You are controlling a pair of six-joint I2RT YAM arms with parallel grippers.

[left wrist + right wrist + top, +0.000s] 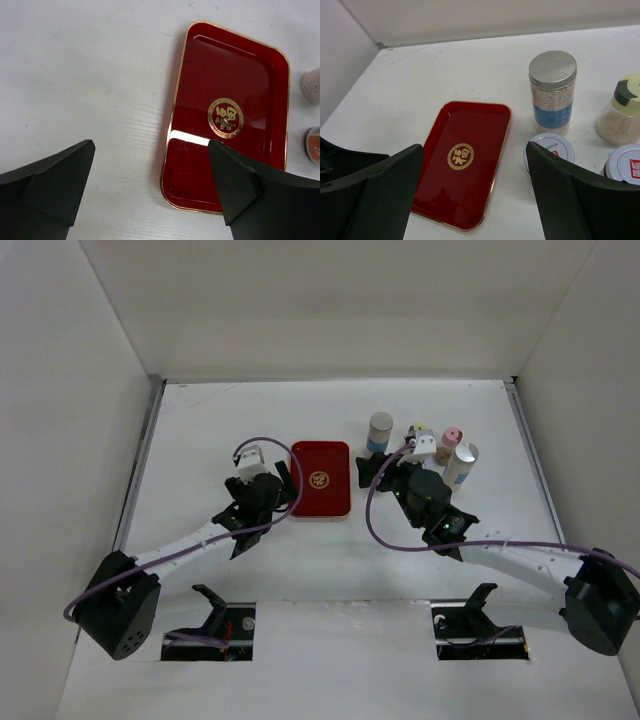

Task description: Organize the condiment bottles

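Note:
Several condiment bottles stand right of the dark-red tray [320, 480]. A tall white one with a silver cap and blue label [380, 432] [552, 92] is at the back. A yellow-capped one [418, 432] [622, 112], a pink-capped one [451, 443] and a second tall one [463, 462] stand further right. In the right wrist view, two white round lids [550, 146] [626, 162] show low beside the right finger. My right gripper [372, 472] [474, 150] is open between tray and bottles, holding nothing. My left gripper [287, 485] [151, 145] is open over the tray's left edge [172, 135].
White walls enclose the table [200, 430] on the left, back and right. Purple cables [375, 520] loop over both arms. Two bottle edges [312, 145] show at the right border of the left wrist view.

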